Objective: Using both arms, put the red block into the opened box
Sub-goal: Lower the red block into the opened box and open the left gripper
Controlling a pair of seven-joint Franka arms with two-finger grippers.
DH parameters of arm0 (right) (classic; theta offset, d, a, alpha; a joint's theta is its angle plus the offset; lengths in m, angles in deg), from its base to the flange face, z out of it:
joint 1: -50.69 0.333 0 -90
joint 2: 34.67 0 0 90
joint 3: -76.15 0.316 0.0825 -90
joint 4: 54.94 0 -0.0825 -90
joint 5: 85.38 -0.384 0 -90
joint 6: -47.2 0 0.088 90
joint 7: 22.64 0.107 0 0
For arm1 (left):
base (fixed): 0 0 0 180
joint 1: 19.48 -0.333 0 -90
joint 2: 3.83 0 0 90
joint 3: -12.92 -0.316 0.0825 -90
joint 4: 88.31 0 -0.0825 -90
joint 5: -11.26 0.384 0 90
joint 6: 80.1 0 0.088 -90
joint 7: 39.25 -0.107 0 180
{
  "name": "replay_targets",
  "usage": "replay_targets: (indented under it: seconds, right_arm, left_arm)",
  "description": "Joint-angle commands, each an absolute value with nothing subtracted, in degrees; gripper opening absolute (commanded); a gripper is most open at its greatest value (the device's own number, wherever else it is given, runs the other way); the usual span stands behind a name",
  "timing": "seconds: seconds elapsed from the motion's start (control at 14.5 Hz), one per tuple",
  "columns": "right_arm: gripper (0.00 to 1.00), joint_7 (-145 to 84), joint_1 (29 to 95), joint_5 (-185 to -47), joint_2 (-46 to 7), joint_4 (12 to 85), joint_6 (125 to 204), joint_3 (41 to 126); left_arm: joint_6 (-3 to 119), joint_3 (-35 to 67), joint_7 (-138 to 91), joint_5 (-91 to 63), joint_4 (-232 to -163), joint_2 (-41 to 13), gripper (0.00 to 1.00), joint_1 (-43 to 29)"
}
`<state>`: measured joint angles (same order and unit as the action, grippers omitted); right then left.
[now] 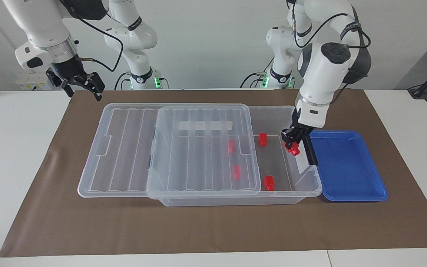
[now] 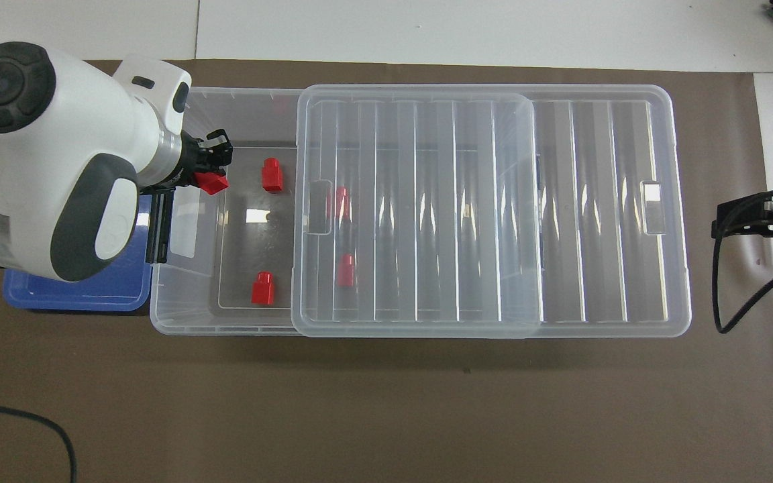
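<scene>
- While the left gripper (image 1: 293, 144) hangs over the uncovered end of the box (image 1: 310, 191), its fingers are clenched on a red block (image 1: 293, 149), which is in the air above the box floor, just inside the end wall with the black handle (image 1: 308, 144).
- The box lies lengthwise on a brown mat (image 1: 213, 230); its ribbed clear lid (image 1: 198, 148) is slid toward the right arm's end, leaving the end toward the left arm open.
- Four other red blocks lie on the box floor: two in the open part (image 1: 262, 139) (image 1: 269, 183) and two seen through the lid (image 1: 231, 146) (image 1: 237, 172).
- A blue tray (image 1: 347, 167) sits touching the box at the handle end, toward the left arm's end of the table.
- The right gripper (image 1: 83, 87) waits in the air with its fingers spread apart and nothing between them, over the mat near the lid's overhanging end.
</scene>
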<state>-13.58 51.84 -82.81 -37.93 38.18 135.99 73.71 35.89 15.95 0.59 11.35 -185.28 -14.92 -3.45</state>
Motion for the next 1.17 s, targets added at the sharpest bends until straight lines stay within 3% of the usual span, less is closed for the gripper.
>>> replay_targets:
  seconds: [0.0, 0.35, 0.55, 1.11]
  right_arm:
    - [1.00, -15.1, 51.3, -84.4, -37.6, 37.6, 135.8, 74.0]
    - [1.00, -15.3, 51.7, -84.4, -37.7, 38.3, 136.9, 73.9]
    - [1.00, -15.3, 54.9, -84.3, -37.6, 38.1, 136.4, 71.0]
    - [1.00, -15.3, 55.2, -84.3, -37.8, 38.2, 136.2, 70.8]
  left_arm:
    - [40.0, 15.1, 1.2, 11.1, -190.9, -12.8, 0.00, -1.1]
    - [45.7, 15.1, -3.7, 11.5, -197.4, -13.6, 0.00, 0.1]
    - [48.0, 15.0, -5.8, 11.5, -198.4, -15.2, 0.00, 0.2]
    - [55.7, 15.1, -6.1, 11.9, -202.8, -18.1, 0.00, 0.2]
